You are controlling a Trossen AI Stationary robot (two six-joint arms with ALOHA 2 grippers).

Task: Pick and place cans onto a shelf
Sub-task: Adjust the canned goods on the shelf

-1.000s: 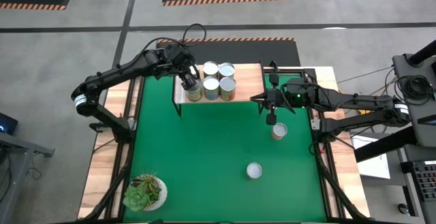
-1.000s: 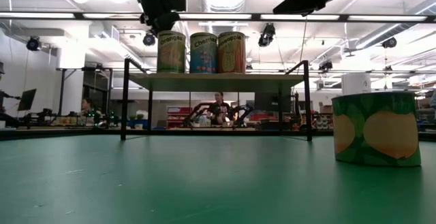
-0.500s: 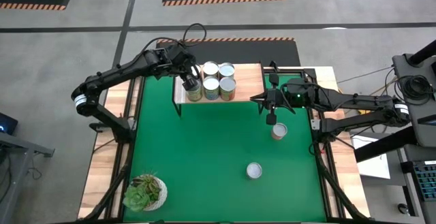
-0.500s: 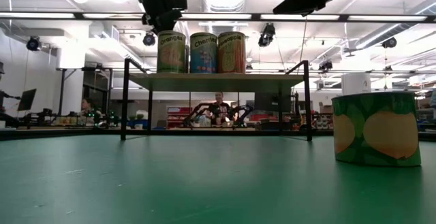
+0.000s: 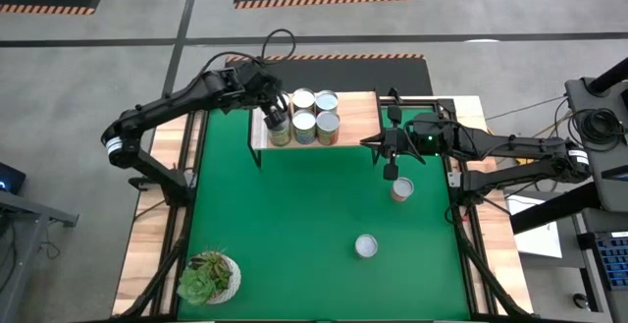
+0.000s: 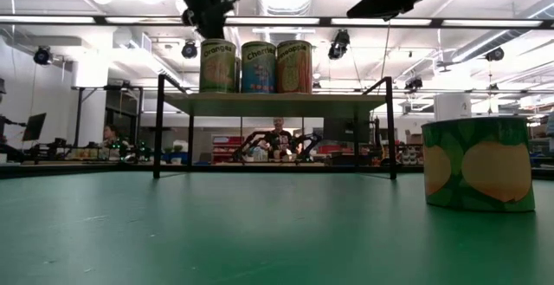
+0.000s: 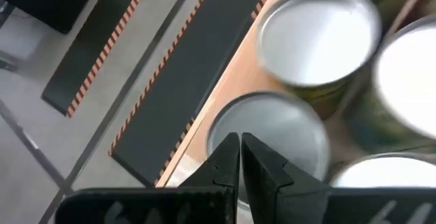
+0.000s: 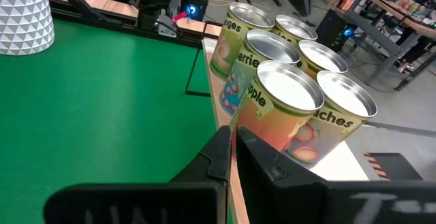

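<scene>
Left end effector (image 5: 277,117): upper left of the high view; my fingers are pressed together and empty, just above the end can (image 5: 280,133) on the shelf (image 5: 363,115).
Shelf stock: I count six cans in the right wrist view, grouped at the shelf's left end; the high view shows only about five tops, since my arm hides part.
Right end effector (image 5: 391,171): right of centre in the high view, closed, holding nothing, just above an upright can.
Still loose: that can and the other upright can (image 5: 366,246) at lower centre, both on the green tabletop (image 5: 285,215).
Progress: I judge six of eight placed, two left.
View gain: the low view shows three labels on the shelf and an upright can large at right; the left wrist view shows my fingertips (image 7: 238,157) over a silver lid.
</scene>
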